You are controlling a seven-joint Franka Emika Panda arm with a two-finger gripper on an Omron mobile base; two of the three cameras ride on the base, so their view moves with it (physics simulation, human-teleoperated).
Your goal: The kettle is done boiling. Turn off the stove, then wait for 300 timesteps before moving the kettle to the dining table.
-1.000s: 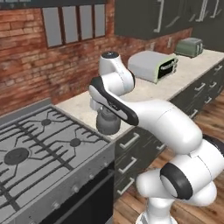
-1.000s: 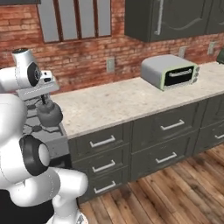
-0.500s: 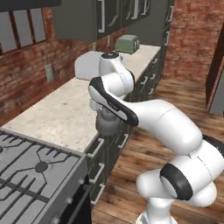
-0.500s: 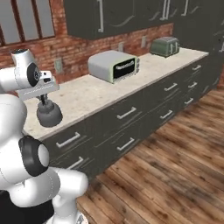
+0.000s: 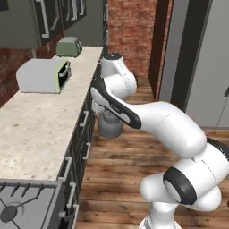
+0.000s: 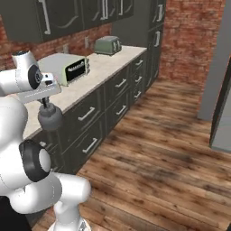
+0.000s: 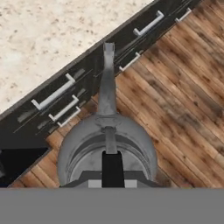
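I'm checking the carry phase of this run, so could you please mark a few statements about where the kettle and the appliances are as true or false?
1. The kettle hangs from the gripper above the wooden floor. True.
2. The kettle stands on the stove. False: it is off the stove, held in the air beside the cabinets.
3. A toaster oven sits on the counter. True.
4. The green toaster lies on the floor. False: it stands on the counter, beyond the toaster oven.

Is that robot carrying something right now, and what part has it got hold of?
Yes: the gripper is shut on the kettle, holding it by the handle on top, so it hangs above the wooden floor.
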